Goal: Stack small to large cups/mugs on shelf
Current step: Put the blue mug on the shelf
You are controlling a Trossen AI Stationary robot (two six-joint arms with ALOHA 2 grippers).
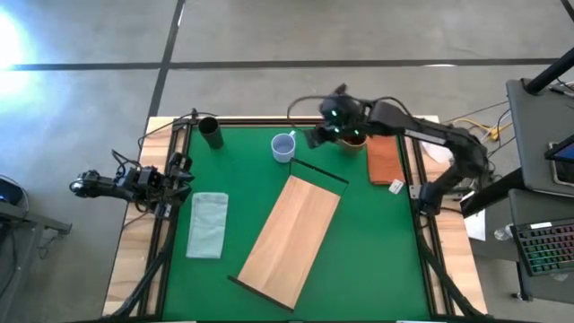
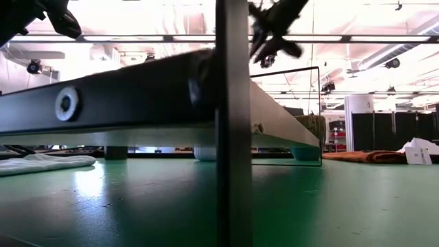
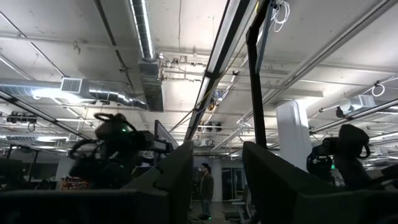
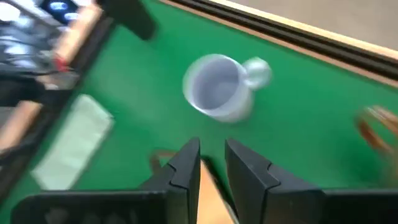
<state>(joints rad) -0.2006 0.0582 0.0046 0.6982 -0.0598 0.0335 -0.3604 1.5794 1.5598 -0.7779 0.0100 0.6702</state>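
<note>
The pale blue-white mug [image 1: 283, 146] stands upright on the green mat at the far middle; it also shows in the right wrist view [image 4: 217, 87], its handle toward the far edge. The dark cylindrical cup [image 1: 211, 132] stands at the far left. The brown mug [image 1: 353, 141] is mostly hidden under my right arm. The light-wood shelf [image 1: 291, 238] lies slantwise in the middle. My right gripper [image 1: 314, 136] hovers above the mat just right of the pale mug, its fingers [image 4: 212, 155] a narrow gap apart and empty. My left gripper [image 3: 214, 180] waits open at the table's left edge, pointing upward.
A pale green cloth [image 1: 208, 224] lies left of the shelf. An orange cloth [image 1: 386, 160] with a white tag lies at the far right. A raised dark rail [image 1: 269, 124] runs along the mat's far edge. In the low view the shelf [image 2: 137, 96] stands across the upper left and middle, with most of the table top in view beneath it.
</note>
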